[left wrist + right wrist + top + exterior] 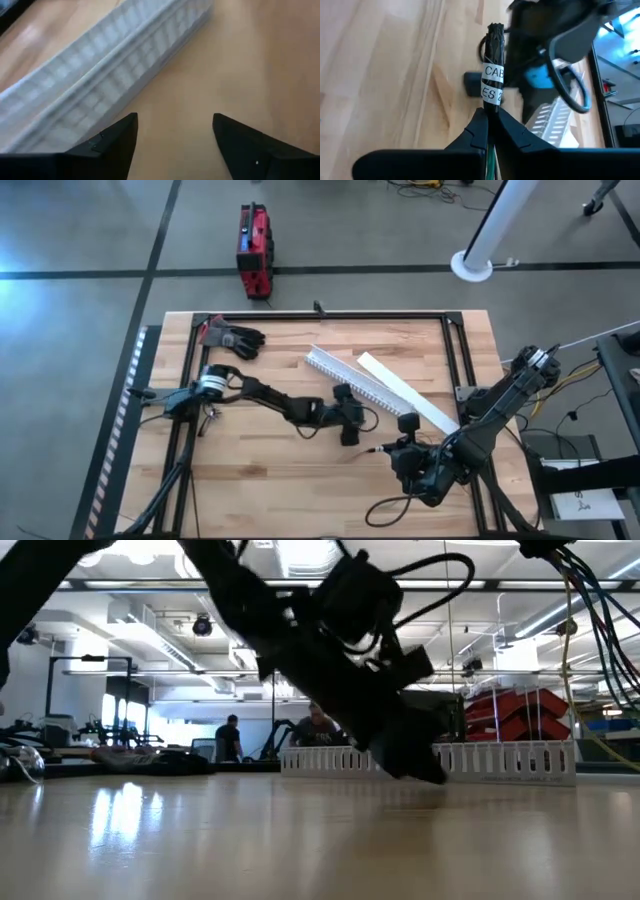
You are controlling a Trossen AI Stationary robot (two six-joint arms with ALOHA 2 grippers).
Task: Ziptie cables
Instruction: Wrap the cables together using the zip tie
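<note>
The cables show as a dark wrapped bundle end with a white printed label [493, 80], and a green wire shows between the fingers. My right gripper [490, 112] is shut on this bundle at the table's middle right [392, 450]. The bundle's tip [375, 450] points toward the table's left. A thin dark loop [385, 510] lies by the near edge below the right arm. My left gripper [175, 122] stands open over bare wood at the table's middle [345, 395], close to the white slotted channel [105, 75], touching nothing. My right gripper pinches the cable bundle between its two fingers just behind the white label [490, 100]. The fingers lie along the bundle, coming from the table's right. The labelled end sticks out past the fingertips. Whether that end touches the wood I cannot tell.
The white slotted channel [350, 380] and its flat lid [405, 390] lie slantwise at the table's middle, just beyond both grippers. Black gloves [235, 338] lie at the far left corner. A black frame [320, 315] rims the table. A red case [254, 250] stands on the floor beyond.
</note>
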